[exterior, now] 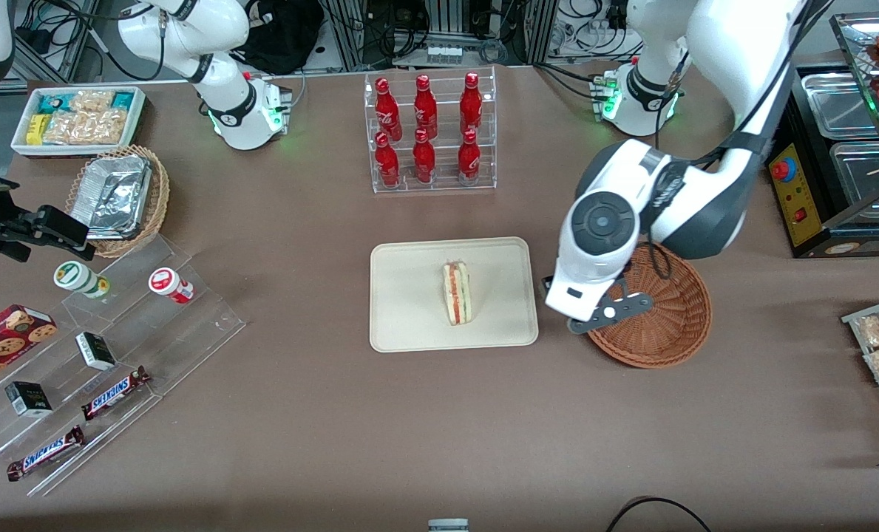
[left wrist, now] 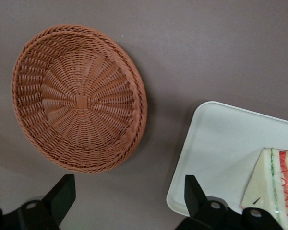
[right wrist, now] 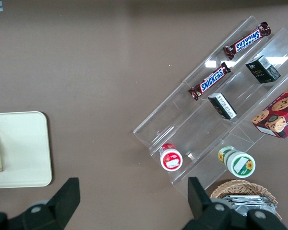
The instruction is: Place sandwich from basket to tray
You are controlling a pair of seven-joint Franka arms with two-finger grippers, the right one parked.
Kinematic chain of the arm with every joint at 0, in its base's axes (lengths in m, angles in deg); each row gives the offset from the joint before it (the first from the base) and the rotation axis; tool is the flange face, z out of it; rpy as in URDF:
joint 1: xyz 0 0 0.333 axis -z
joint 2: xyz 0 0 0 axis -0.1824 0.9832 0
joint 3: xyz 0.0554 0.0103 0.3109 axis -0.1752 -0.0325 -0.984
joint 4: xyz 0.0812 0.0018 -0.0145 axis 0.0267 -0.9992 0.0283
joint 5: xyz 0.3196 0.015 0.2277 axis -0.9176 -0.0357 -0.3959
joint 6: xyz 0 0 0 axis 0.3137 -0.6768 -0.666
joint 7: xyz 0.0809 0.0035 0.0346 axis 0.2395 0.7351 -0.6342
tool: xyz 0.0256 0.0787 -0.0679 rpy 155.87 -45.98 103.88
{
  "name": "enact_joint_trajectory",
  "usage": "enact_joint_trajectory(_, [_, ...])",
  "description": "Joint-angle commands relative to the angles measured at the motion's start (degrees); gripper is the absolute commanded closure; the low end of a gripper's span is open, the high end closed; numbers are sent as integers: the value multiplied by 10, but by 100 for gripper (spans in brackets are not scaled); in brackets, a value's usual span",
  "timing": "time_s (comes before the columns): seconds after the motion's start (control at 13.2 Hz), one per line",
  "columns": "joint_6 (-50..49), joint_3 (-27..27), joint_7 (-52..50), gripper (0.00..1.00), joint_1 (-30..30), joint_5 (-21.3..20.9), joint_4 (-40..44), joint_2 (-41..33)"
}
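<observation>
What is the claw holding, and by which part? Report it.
Nothing. The claw is open and empty above the table between basket and tray; the sandwich lies on the tray.

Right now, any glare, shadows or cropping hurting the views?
Front view: even light, soft shadow under the arm across the basket; sandwich on the tray reads clearly. Left wrist view: sharp; open pincer between basket and tray; sandwich cut by the frame edge. Right wrist view: small glare spots on the acrylic shelf.

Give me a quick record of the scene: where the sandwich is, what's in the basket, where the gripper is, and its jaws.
sandwich: lying on the tray
tray: cream, beside the basket
basket: reddish-brown wicker, nothing in it
gripper: above the table between tray and basket, holding nothing
jaws: open
task state: sandwich already on tray
</observation>
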Motion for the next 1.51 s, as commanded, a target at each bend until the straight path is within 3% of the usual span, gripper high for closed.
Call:
enact_joint_trajectory(0.0, [-12, 3, 62, 0, -46, 26, -63, -69])
enact_joint_trajectory(0.3, [-31, -56, 186, 0, -54, 110, -114, -151])
enact_joint_trajectory(0.68, [-126, -145, 335, 0, -48, 148, -102, -210])
enact_joint_trajectory(1.06, [-167, -231, 453, 0, -32, 150, -100, -263])
enact_joint_trajectory(1.44, [-169, -271, 482, 0, -32, 143, -72, -286])
